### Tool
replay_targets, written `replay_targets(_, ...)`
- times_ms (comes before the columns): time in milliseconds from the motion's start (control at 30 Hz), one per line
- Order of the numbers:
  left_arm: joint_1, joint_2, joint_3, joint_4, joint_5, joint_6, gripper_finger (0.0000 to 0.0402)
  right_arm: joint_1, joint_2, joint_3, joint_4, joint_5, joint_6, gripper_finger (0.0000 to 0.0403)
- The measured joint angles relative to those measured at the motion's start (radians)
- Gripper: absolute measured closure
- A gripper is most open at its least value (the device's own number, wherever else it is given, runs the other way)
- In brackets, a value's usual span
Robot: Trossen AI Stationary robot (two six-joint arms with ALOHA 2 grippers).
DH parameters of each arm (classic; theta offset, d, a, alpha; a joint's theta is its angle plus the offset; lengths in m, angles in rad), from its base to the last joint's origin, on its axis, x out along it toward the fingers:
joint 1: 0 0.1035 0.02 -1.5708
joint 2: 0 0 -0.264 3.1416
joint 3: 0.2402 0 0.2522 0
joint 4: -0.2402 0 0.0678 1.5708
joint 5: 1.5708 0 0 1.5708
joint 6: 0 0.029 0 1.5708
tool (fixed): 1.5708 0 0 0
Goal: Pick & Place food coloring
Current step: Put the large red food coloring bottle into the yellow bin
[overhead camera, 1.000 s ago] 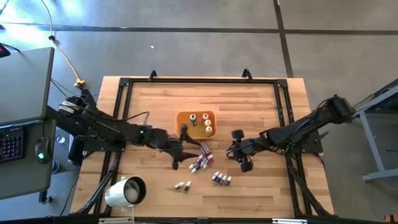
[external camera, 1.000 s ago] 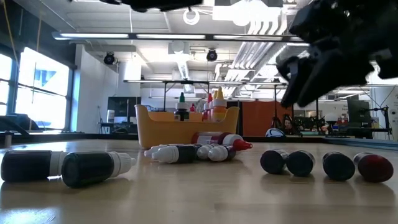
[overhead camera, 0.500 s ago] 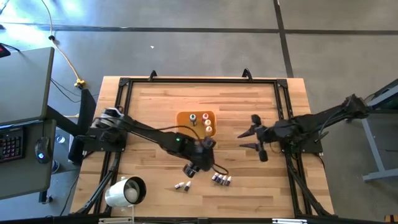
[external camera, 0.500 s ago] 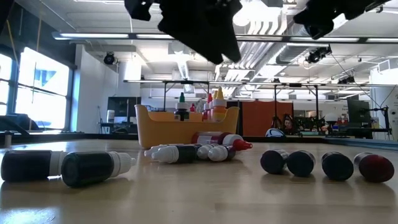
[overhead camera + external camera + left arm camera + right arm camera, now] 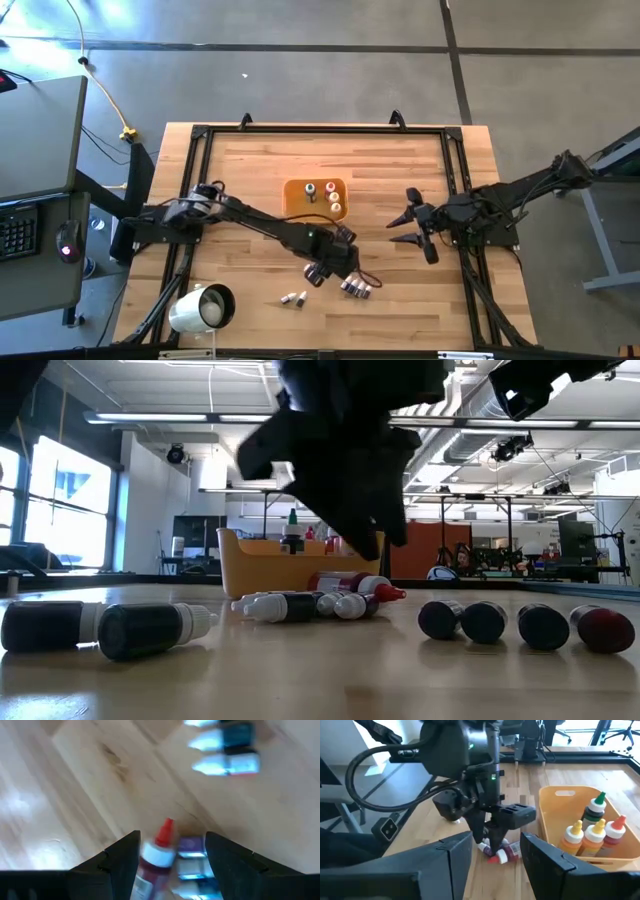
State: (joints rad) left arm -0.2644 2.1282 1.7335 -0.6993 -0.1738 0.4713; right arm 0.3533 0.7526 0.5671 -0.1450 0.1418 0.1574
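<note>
The left end effector [image 5: 338, 262] has dropped, open, over the food coloring [image 5: 159, 854].

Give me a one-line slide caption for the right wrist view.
Left gripper open above a red-capped bottle, beside the orange tray holding upright bottles.

Two dark, slender jointed arms, black cables looped alongside, a small green light near the left wrist.
</note>
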Motion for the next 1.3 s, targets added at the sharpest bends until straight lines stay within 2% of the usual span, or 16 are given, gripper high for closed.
replay_targets(300,0.075,0.002,0.001,-0.001,0.01,-0.005,0.0181,0.001,0.0,0.0,0.009,0.001,0.002,0.0242)
replay_targets(500,0.111,0.002,0.001,-0.002,0.161,-0.008,0.0181,0.001,0.0,0.0,0.009,0.001,0.002,0.0242)
replay_targets(833,0.107,0.003,-0.006,0.003,0.168,-0.003,0.0181,0.001,0.0,0.0,0.008,0.001,0.001,0.0242)
replay_targets(1000,0.107,0.047,-0.018,-0.015,0.164,0.004,0.0181,0.001,0.0,0.0,0.008,0.001,0.0,0.0242)
replay_targets(1067,0.107,0.063,-0.008,0.026,0.161,0.021,0.0181,0.001,0.0,0.0,0.007,0.0,0.0,0.0242)
replay_targets(1133,0.107,0.066,-0.016,-0.027,0.128,0.024,0.0181,0.001,0.0,0.0,0.007,-0.002,0.0,0.0242)
replay_targets(1300,0.107,0.078,-0.012,-0.01,0.078,0.03,0.0181,0.001,0.0,0.0,0.006,-0.002,0.0,0.0242)
